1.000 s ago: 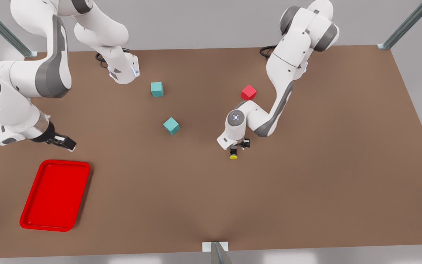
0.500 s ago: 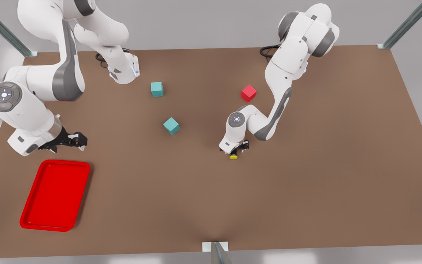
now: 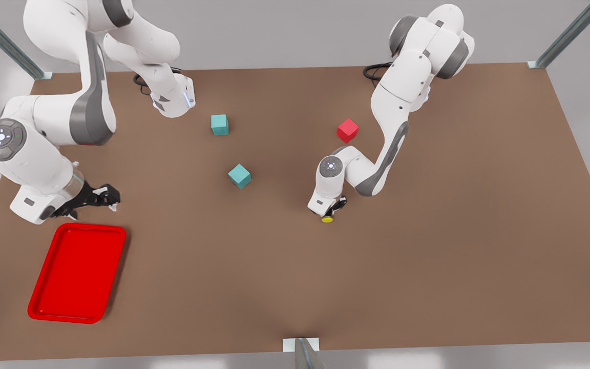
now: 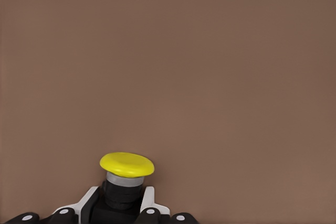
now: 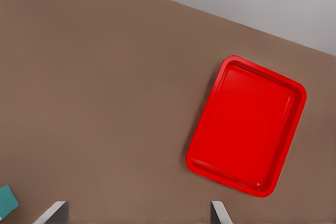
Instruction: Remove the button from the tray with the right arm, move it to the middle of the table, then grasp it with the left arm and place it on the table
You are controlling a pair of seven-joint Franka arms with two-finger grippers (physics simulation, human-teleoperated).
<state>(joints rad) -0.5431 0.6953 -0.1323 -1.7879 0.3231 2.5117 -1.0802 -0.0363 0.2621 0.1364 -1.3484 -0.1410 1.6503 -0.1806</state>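
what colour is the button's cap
Yellow, on a black body; the button shows best in the left wrist view.

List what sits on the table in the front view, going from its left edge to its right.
Tray → right hand → far teal cube → near teal cube → button in the left hand → red cube.

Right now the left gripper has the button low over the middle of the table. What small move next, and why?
Probably open the left gripper. Its fingers are shut on the button, which sits at the table surface mid-table, well clear of the cubes. The right gripper waits open near the tray, so only the release seems left.
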